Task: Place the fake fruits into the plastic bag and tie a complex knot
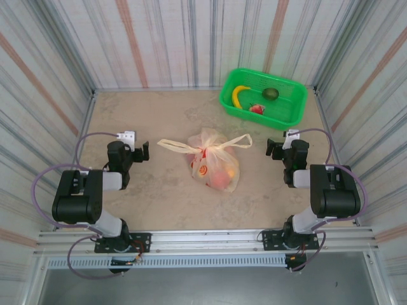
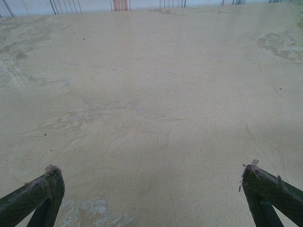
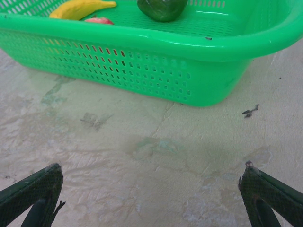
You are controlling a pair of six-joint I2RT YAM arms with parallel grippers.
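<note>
The plastic bag (image 1: 214, 163) lies mid-table, pale and crinkly, with orange and red fake fruits (image 1: 220, 178) showing through it. Its two handles are tied in a knot (image 1: 212, 147), ends sticking out left and right. A yellow banana (image 1: 239, 94), a dark green avocado (image 1: 270, 93) and a red fruit (image 1: 256, 108) lie in the green basket (image 1: 294, 109). My left gripper (image 1: 141, 152) rests open left of the bag, apart from it. My right gripper (image 1: 275, 147) rests open right of the bag, just in front of the basket (image 3: 156, 71). Banana (image 3: 80, 8), avocado (image 3: 162, 8) and red fruit (image 3: 97, 20) also appear in the right wrist view.
Striped walls enclose the table on three sides. The basket sits in the far right corner. Bare beige tabletop (image 2: 151, 118) lies under the left gripper (image 2: 151, 177), and the right gripper (image 3: 151, 177) also has nothing between its fingers.
</note>
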